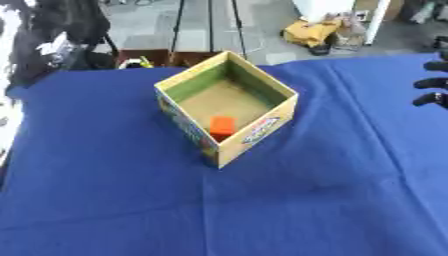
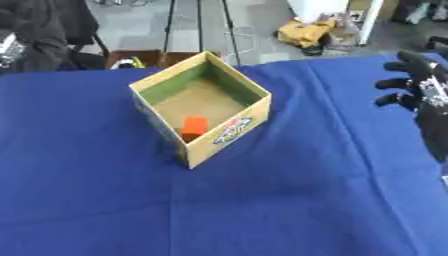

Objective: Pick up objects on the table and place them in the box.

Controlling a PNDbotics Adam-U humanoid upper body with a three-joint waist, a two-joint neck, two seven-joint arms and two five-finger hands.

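Observation:
An open cardboard box (image 2: 229, 129) with a green inner wall stands on the blue cloth, a little left of centre. An orange block (image 2: 194, 125) lies inside it, at its near corner. My right hand (image 2: 426, 95) is at the right edge, well apart from the box, black fingers spread and relaxed, holding nothing. Only its fingertips (image 1: 431, 82) show in the left eye view. My left hand shows partly at the left edge of the right eye view.
The blue tablecloth (image 1: 262, 210) covers the whole table, with wide bare stretches in front of and beside the box. Beyond the far edge are a dark bag (image 1: 52, 35), stand legs (image 1: 210, 25) and a yellow bundle (image 1: 311, 32) on the floor.

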